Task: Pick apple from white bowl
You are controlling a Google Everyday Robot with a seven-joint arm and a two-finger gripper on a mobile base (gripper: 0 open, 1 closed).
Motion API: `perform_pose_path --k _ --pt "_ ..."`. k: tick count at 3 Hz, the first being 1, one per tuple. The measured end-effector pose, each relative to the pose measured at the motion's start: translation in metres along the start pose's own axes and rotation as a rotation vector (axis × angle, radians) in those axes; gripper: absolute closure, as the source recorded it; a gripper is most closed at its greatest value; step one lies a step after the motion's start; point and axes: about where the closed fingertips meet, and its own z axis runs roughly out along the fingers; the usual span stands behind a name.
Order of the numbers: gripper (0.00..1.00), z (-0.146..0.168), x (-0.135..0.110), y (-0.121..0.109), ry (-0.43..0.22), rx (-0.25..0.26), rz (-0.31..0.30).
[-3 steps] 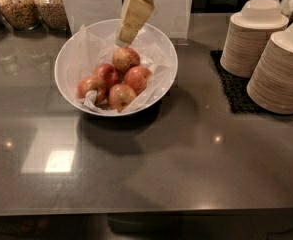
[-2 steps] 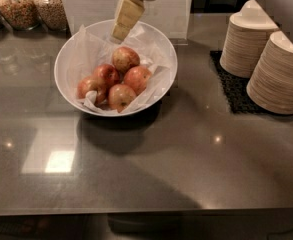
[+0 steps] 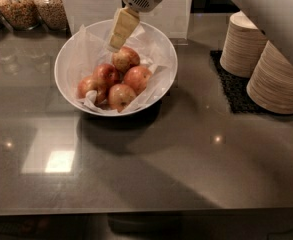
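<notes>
The white bowl point(image 3: 161, 49), lined with crinkled white paper, stands on the dark counter at upper centre. It holds several apples. The paler yellow-gold apple point(image 3: 126, 59) with a red blush lies on top at the back of the pile, and deeper red apples point(image 3: 136, 78) lie around it. My gripper point(image 3: 115, 46), cream-coloured, hangs down from above into the back of the bowl. Its tip is just above and to the left of the yellow-gold apple, close to it. It holds nothing that I can see.
Two stacks of beige disposable bowls point(image 3: 276, 81) stand on a black mat point(image 3: 232, 86) at the right. Glass jars of grain point(image 3: 17, 5) stand at the back left. A white sign holder point(image 3: 88, 4) stands behind the bowl. My arm's white casing point(image 3: 281, 14) crosses the upper right.
My gripper has moved left and a little lower, from over the top apple to its upper left side. The bowl and apples have not moved.
</notes>
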Motion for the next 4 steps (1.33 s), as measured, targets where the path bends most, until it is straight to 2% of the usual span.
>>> perform_pose_path --k 1,2,3,4 --pt "0.00 0.046 0.009 0.025 0.000 -0.071 0.055" --pt "0.00 0.079 0.019 0.048 0.009 -0.106 0.125" --pt "0.00 0.078 0.021 0.051 -0.001 -0.119 0.123" --pt "0.00 0.058 0.009 0.050 0.025 -0.142 0.089"
